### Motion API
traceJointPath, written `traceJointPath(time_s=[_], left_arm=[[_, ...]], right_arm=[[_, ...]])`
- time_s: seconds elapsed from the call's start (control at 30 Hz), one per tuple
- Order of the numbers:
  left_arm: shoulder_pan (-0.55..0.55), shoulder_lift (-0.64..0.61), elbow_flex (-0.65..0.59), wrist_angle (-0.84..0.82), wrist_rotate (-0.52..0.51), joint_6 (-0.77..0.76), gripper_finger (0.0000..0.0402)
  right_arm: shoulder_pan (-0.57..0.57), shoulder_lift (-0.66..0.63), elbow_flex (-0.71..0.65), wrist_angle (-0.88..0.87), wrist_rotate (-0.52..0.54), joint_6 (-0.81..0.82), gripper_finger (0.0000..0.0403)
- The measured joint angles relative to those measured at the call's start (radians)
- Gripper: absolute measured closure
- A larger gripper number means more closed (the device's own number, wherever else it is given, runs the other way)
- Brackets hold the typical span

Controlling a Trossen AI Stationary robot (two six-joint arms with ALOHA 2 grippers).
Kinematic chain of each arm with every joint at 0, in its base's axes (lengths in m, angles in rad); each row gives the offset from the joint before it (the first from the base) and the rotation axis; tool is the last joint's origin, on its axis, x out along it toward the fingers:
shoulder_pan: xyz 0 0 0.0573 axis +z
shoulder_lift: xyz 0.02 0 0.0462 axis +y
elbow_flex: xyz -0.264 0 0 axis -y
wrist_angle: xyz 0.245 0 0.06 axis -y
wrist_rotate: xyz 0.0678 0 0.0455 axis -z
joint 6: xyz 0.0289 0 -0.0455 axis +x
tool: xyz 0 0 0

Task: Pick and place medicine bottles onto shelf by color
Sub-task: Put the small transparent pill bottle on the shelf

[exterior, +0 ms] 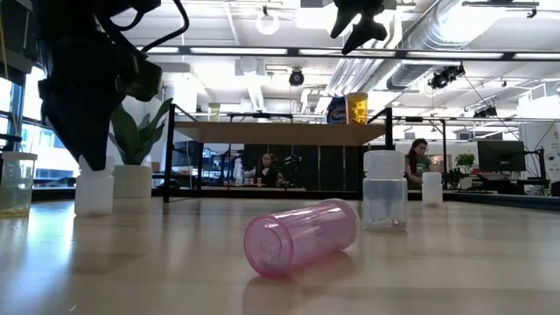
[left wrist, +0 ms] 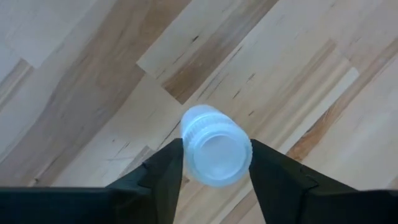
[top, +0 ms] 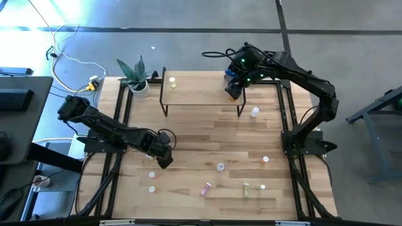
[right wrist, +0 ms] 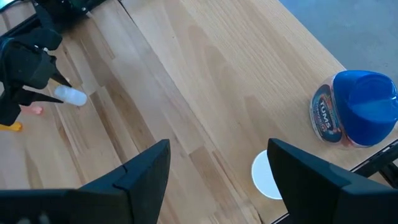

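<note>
Down at the table's left front, the left gripper [left wrist: 216, 163] has its 2 fingers [left wrist: 163, 177] pressed against a white-capped bottle [left wrist: 216, 146]. Meanwhile the right gripper [top: 233, 88] hovers over the shelf [top: 200, 94], fingers apart, beside the blue bottle [right wrist: 356, 108].
</note>
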Motion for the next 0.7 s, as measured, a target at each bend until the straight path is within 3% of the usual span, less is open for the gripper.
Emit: traceJointPath(time_s=[0.17, 0.37, 0.7], left_arm=[[0.0, 0.0, 0.001, 0.001, 0.009, 0.001, 0.0268], [0.003, -0.003, 0.017, -0.017, 0.044, 0.019, 0.0265], [0.118, -0.004, 0.239, -0.199, 0.046, 0.238, 0.0262]], right_arm=[[0.0, 0.0, 0.0, 0.0, 0.0, 0.0, 0.0143], [0.0, 0.0, 0.0, 0.0, 0.0, 0.0, 0.0144], [0.0, 0.0, 0.0, 0.0, 0.0, 0.0, 0.0143]])
